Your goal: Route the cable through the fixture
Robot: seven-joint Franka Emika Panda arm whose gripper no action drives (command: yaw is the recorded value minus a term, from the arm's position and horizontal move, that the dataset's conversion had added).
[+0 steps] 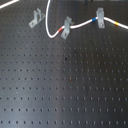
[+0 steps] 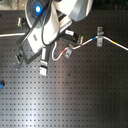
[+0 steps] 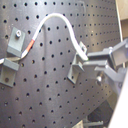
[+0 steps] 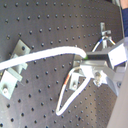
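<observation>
First exterior view: the cable (image 1: 50,34) ran from the top edge down in a loop, through the grey clip with the red band (image 1: 65,26), then on through the taller upright clip (image 1: 100,19) toward the first exterior view's right. The fixture (image 1: 36,18), tilted on its slanted foot, stood empty on the breadboard (image 1: 65,85), the cable passing just beside it but not in it. My arm did not appear here.

Second exterior view: my arm (image 2: 47,22) covered the upper left of the board. The fixture was hidden behind it. The cable showed at the red-band clip (image 2: 66,51) and the upright clip (image 2: 99,36).

First wrist view: my gripper (image 3: 100,62) was closed on the cable (image 3: 60,20) partway along; the red band lay beside a clip (image 3: 16,42).

Second wrist view: jaws narrow, holding the cable (image 4: 45,54), which stretched out toward a clip (image 4: 19,52).

Judgement: two clips threaded, cable grasped; routing through the fixture remained undone.
</observation>
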